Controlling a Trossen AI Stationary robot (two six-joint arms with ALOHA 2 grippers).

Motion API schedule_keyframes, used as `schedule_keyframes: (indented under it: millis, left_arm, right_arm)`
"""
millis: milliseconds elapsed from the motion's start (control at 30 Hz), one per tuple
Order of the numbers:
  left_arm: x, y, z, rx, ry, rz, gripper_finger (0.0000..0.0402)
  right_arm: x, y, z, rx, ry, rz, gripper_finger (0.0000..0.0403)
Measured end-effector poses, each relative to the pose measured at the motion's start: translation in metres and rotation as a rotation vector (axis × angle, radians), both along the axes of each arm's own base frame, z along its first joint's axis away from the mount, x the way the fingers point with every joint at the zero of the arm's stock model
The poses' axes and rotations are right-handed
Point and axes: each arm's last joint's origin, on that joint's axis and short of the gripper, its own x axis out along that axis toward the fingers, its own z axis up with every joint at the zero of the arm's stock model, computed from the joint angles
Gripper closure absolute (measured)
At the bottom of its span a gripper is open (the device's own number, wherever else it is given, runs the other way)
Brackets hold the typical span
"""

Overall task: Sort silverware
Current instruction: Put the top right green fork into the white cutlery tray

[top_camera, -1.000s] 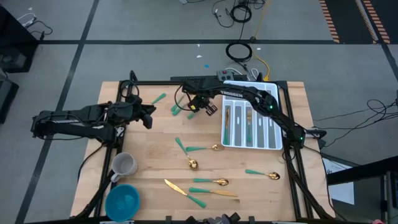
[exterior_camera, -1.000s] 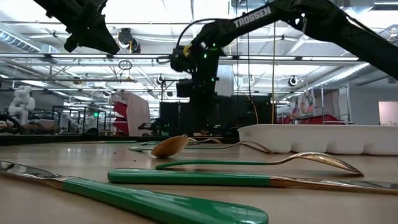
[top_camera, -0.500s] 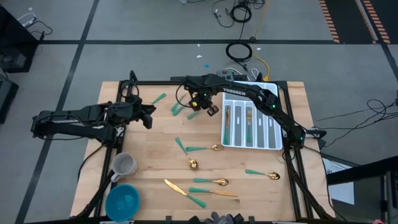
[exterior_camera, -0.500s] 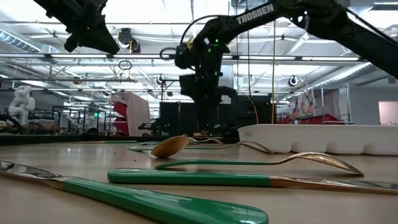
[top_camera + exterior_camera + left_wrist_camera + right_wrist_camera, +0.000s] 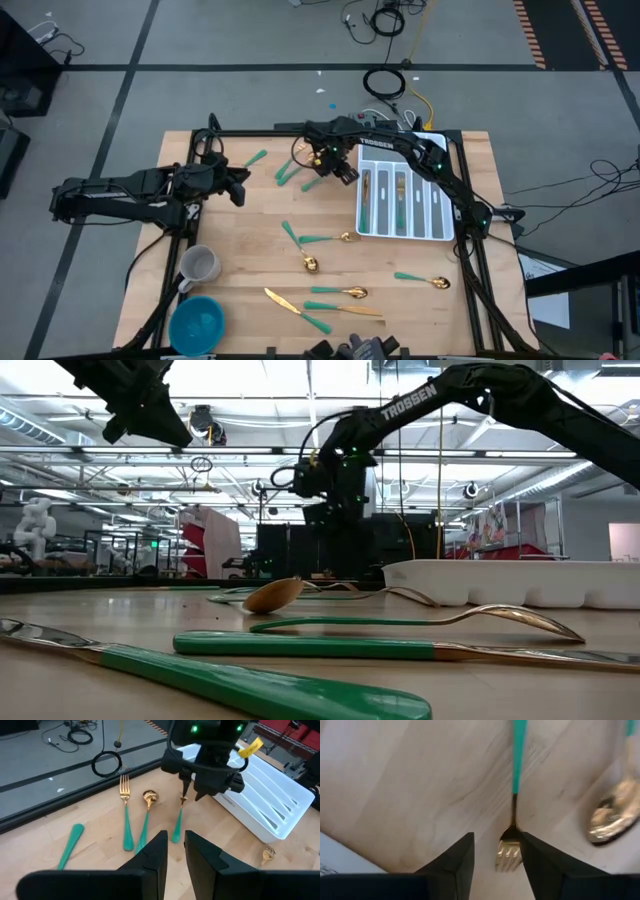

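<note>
The silverware has gold heads and teal handles. A fork (image 5: 178, 820), a spoon (image 5: 146, 815) and another fork (image 5: 124, 812) lie side by side near the table's far edge. My right gripper (image 5: 189, 796) points down over the first fork. Its open fingers stand on either side of the fork's head (image 5: 509, 851), and I cannot tell whether they touch it. My left gripper (image 5: 176, 851) hovers above the table's left half (image 5: 240, 188). A narrow gap shows between its fingers, with nothing in it. More pieces lie near the front (image 5: 322, 300).
A white compartmented tray (image 5: 405, 237) at the right holds two pieces. A grey mug (image 5: 200, 265) and a blue bowl (image 5: 198, 325) stand at the front left. Spoons (image 5: 420, 279) (image 5: 308, 262) and knives lie scattered over the table's middle and front.
My right gripper has sunk toward the fork at the far middle of the table and has turned a little at the wrist. The silverware lies where it was.
</note>
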Motion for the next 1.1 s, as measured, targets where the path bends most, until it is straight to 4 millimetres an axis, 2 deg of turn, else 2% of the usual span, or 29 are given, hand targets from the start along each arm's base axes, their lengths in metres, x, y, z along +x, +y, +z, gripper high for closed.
schedule_keyframes:
  millis: [200,333,500,667,733,1000,1100]
  left_arm:
    - [0.000,0.001,0.000,0.019,0.001,0.030,0.0329]
    - [-0.001,0.001,0.000,0.022,0.003,0.031,0.0329]
    - [-0.001,0.001,0.000,0.022,0.003,0.031,0.0329]
    - [-0.001,0.001,0.000,0.025,0.005,0.029,0.0329]
    - [-0.001,0.001,0.000,0.027,0.007,0.028,0.0329]
    - [-0.002,0.001,-0.001,0.025,0.023,0.031,0.0329]
    - [-0.002,0.001,-0.002,0.021,0.032,0.034,0.0329]
  right_arm:
    - [0.000,-0.002,-0.010,-0.017,-0.013,0.011,0.0261]
    - [0.003,-0.002,-0.007,-0.099,-0.006,0.013,0.0261]
    - [0.007,-0.003,-0.001,-0.105,-0.042,0.028,0.0261]
    - [0.005,-0.011,-0.015,-0.098,-0.017,0.018,0.0261]
    - [0.006,-0.013,-0.015,-0.111,-0.024,0.010,0.0261]
    - [0.003,-0.017,-0.013,-0.165,0.013,-0.091,0.0261]
    - [-0.004,-0.024,-0.014,-0.144,0.033,-0.193,0.0261]
